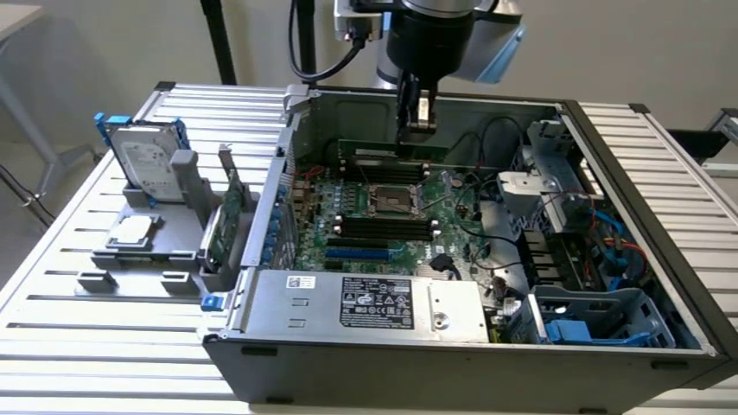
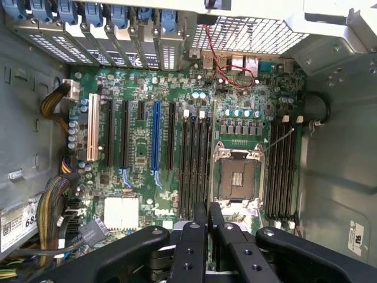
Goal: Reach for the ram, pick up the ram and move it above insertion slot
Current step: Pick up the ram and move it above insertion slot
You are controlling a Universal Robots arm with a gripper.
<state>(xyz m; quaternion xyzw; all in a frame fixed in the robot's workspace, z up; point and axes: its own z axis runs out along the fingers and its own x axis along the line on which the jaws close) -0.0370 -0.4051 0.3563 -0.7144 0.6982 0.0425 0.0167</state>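
My gripper (image 1: 417, 128) reaches down into the open computer case (image 1: 645, 216) from above. It is shut on the ram (image 1: 386, 152), a long thin green stick that hangs level just below the fingertips, above the motherboard (image 1: 450, 238). In the wrist view my gripper (image 2: 207, 227) shows its two black fingers (image 2: 193, 242) pressed almost together, and the ram between them is barely visible edge-on. They line up with the black memory slots (image 2: 194, 159) beside the CPU socket (image 2: 237, 177). A second bank of slots (image 2: 281, 165) lies on the socket's other side.
At the exterior view's left, a grey stand holds a silver hard drive (image 1: 148, 160) and a broader green card (image 1: 234, 212). Inside the case are the power supply (image 1: 369, 303), a blue drive cage (image 1: 588, 324), loose cables (image 1: 485, 164) and a blue expansion slot (image 2: 155, 141).
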